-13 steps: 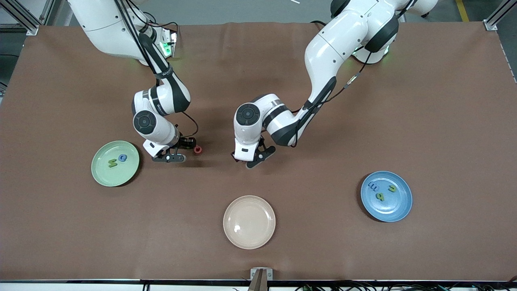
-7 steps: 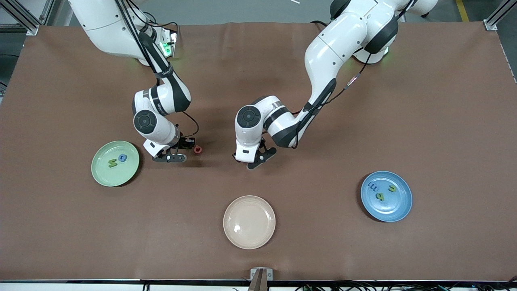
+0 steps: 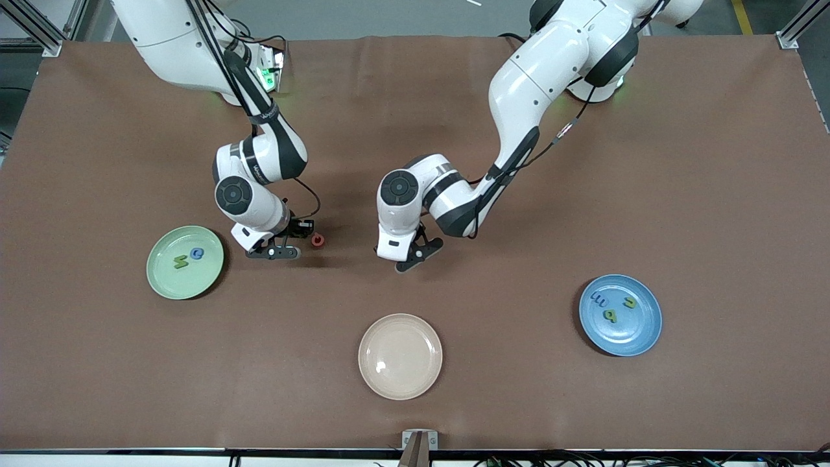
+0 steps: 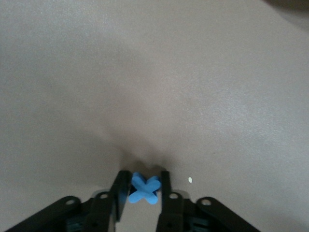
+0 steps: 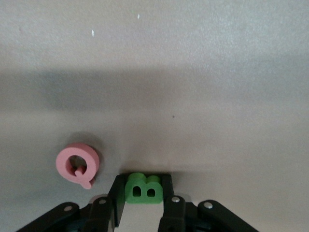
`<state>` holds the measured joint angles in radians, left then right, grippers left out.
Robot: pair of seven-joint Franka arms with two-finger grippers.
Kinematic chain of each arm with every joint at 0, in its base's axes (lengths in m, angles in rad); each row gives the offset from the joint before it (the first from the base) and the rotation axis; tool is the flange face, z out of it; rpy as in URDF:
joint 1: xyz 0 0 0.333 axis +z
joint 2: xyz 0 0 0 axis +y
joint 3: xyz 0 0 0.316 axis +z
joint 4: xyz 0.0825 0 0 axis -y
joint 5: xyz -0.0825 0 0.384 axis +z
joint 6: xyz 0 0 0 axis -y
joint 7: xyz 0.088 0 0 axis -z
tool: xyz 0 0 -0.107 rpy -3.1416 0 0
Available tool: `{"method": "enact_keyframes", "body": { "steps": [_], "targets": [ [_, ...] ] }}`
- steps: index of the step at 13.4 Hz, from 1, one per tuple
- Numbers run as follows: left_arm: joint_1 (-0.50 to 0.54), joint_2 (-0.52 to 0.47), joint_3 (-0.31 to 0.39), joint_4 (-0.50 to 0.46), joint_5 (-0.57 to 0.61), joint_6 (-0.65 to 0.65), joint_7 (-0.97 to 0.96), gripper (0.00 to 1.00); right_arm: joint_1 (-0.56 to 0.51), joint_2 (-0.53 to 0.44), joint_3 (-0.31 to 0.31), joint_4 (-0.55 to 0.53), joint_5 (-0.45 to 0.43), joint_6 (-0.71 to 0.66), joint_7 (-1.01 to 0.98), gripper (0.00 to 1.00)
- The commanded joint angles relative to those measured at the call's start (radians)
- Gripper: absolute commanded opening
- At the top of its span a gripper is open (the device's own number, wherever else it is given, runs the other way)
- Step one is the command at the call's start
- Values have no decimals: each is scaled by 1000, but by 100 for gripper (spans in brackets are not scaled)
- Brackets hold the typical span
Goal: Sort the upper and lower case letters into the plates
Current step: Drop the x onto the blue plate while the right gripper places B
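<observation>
Letters read: green B (image 5: 143, 189) and blue x (image 4: 144, 188) clamped, red Q (image 5: 77, 164) loose.

Green B (image 5: 143, 189) in right gripper (image 5: 143, 200)

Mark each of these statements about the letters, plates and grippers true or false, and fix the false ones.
1. The left gripper is shut on a blue X. True.
2. The right gripper holds the red Q. False: it is shut on a green B; the Q lies beside it on the table.
3. The cream plate holds two letters. False: none show in it.
4. The blue plate holds three letters. True.
</observation>
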<state>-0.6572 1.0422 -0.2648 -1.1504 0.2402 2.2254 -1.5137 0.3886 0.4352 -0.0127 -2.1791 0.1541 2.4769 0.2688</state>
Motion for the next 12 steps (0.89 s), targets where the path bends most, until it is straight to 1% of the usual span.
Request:
{"method": "enact_keyframes", "body": {
  "steps": [1,2,5,6,8,10,11,12],
  "targets": [
    [19,-22,9,12,-10,-54,29,5,-26,-73,-13,-16,19,-73,-11,29],
    [40,-40,0,14,-10,-75,36,1,-62,-97,-13,-15,12,-102,-26,29],
    [103,-134,1,8,4,-144,78,0,-178,-144,-13,-2,9,-153,-204,27],
    [125,-167,6,-6,5,-174,116,0,-221,-144,-15,8,7,-154,-268,27],
    [172,-198,13,-9,11,-234,135,0,-311,-133,-13,39,-4,-153,-403,27],
    [256,-238,10,-18,63,-309,157,0,-404,-87,-13,100,-8,-153,-567,27],
    [290,-260,9,-18,70,-334,199,0,-433,-48,-13,137,-10,-148,-620,27],
    [345,-280,1,-18,64,-337,229,0,-454,-14,-13,168,-16,-145,-660,27]
  ]
}}
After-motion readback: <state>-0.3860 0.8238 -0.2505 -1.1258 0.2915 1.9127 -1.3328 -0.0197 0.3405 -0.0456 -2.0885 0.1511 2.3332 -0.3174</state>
